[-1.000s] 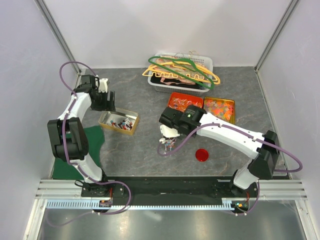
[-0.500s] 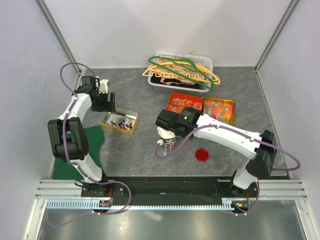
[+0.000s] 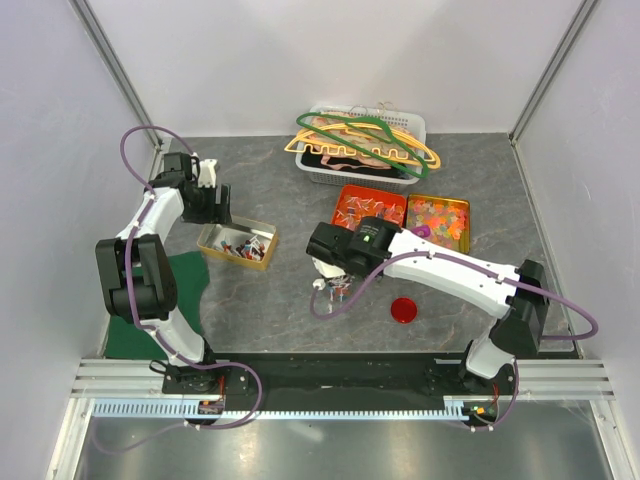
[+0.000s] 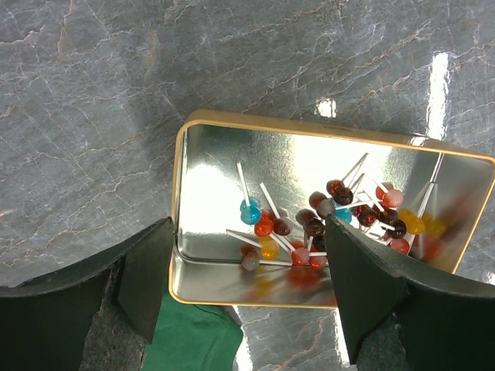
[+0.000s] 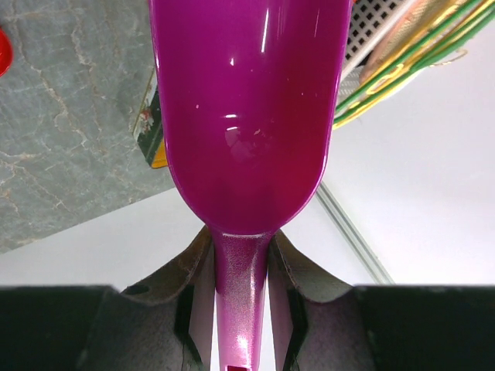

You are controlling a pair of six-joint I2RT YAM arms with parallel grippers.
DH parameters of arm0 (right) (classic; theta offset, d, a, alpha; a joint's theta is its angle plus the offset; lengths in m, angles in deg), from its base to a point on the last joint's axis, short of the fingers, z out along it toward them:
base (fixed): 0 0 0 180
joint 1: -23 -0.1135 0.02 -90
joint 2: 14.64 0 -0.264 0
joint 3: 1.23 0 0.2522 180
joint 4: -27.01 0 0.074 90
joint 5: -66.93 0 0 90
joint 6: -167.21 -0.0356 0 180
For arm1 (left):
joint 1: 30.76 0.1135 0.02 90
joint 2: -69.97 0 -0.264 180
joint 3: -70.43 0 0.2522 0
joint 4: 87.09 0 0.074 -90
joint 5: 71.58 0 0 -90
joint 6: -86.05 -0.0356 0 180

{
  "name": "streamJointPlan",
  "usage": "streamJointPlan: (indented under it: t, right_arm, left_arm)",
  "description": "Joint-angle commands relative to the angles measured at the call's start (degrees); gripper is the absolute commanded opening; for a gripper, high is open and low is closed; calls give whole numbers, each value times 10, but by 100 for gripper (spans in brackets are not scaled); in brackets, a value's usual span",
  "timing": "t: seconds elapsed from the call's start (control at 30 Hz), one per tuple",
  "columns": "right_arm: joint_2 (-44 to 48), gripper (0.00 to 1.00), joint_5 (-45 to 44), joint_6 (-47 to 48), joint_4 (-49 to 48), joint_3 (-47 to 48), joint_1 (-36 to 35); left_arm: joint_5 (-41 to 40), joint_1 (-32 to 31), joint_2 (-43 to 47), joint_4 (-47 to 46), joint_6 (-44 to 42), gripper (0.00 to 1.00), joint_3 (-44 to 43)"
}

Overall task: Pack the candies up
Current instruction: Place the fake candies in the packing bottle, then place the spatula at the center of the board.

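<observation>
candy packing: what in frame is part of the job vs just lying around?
Job:
- candies in the red tin
- magenta scoop, held in the right gripper
- jar, mostly hidden under that arm
- red disc, likely the lid

Lying about:
- hangers in the white basket
- green cloth
- tin of lollipops under the open left gripper, and the yellow tin, possibly for later

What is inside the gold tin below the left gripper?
The gold tin holds loose lollipops with white sticks: red, orange, blue, dark brown heads. A finger of the left gripper covers one corner, so what lies there cannot be seen.
</observation>
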Motion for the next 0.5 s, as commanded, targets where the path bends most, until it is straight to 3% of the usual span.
streamJointPlan:
  t: [0.0,0.17,0.33,0.47]
  right_arm:
    - [2,0,-27,4,48,49,2]
    - [18,0,-2,13,-5,52,78]
    - [79,0,96,14,-126,3,237]
    - [129,0,150,-20,-250,-96,374]
  left_arm:
    - [20,5,30,-17,7,85,-2]
    - [38,9,46,-17,1,85,-5]
    - [71,8,71,-22,-13,85,7]
    - [102,2,98,-34,-30,85,24]
